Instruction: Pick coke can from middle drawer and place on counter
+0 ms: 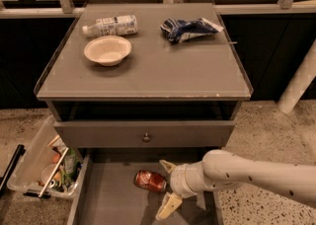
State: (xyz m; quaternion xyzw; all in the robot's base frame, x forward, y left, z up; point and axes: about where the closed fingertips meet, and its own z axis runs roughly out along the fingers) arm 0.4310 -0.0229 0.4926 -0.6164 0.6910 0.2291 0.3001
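The red coke can [150, 180] lies on its side on the grey floor of the open middle drawer [113, 199], near its middle. My gripper [166, 187] is low inside the drawer, just right of the can, open, with one cream finger [166, 165] behind the can and the other finger [167, 206] in front of it. The white arm [256, 174] comes in from the right. The counter [148, 63] is the flat grey top of the cabinet above.
On the counter lie a clear plastic bottle [109, 25], a cream bowl [107, 50] and a blue snack bag [187, 28]. A closed drawer front with a round knob [146, 137] sits above the open drawer. A clear bin of clutter [44, 165] stands on the floor at left.
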